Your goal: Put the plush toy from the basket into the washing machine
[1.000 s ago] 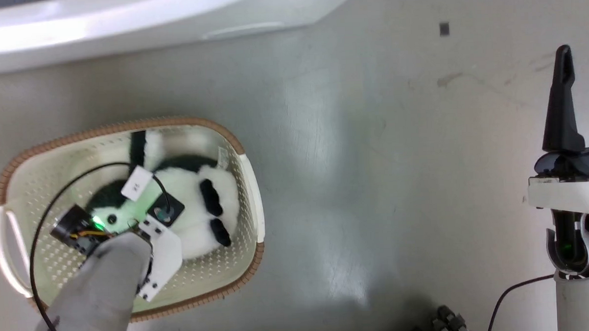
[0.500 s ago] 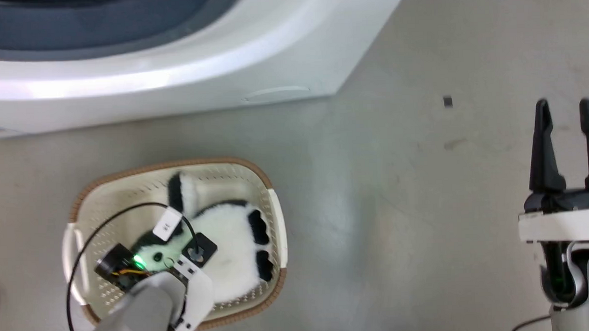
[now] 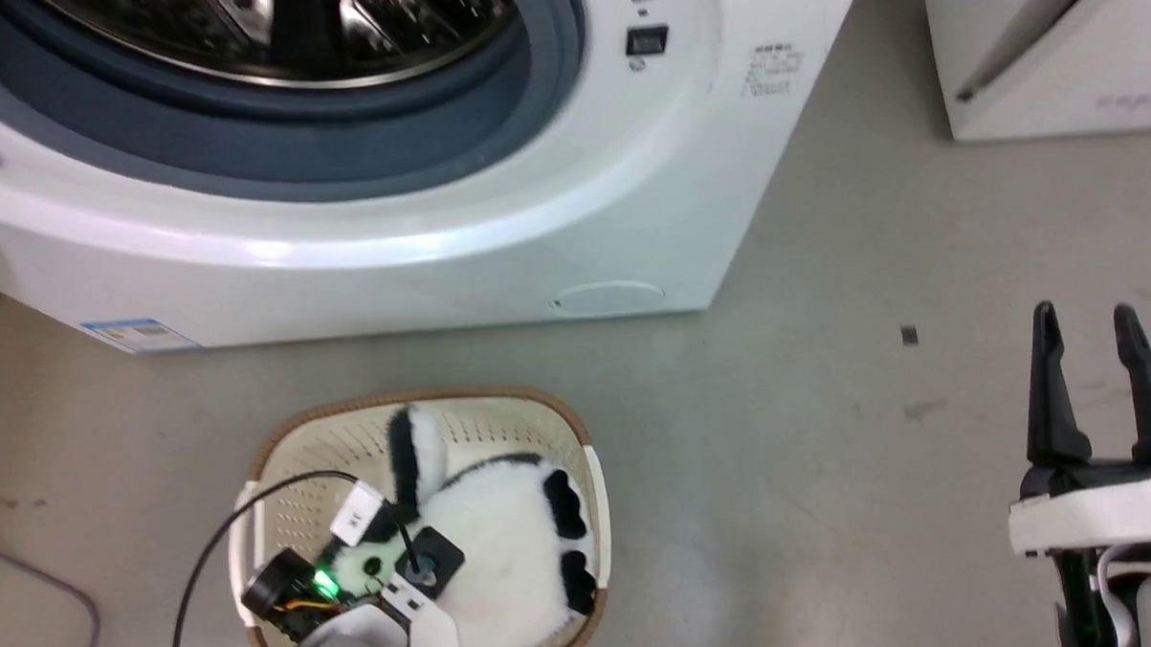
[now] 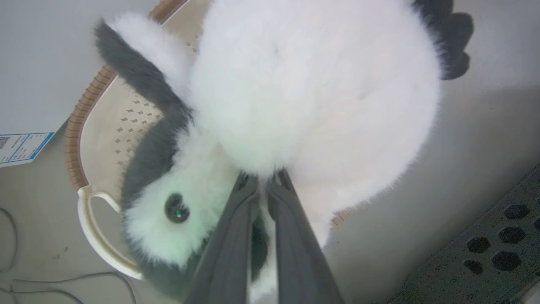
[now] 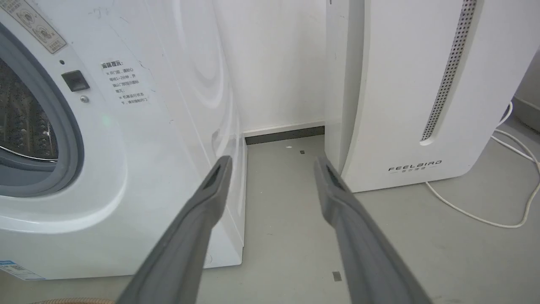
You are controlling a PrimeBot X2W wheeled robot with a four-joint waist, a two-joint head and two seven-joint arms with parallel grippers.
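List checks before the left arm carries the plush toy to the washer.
1. Left gripper shut on plush toy: ok, fingers pinch fur.
2. Grip depth: cannot tell, fur hides the tips.
3. Toy out of basket: ok, held above the basket.
4. Washing machine port open: ok, drum visible.
5. Right gripper out of the way: ok, open, off to the side.
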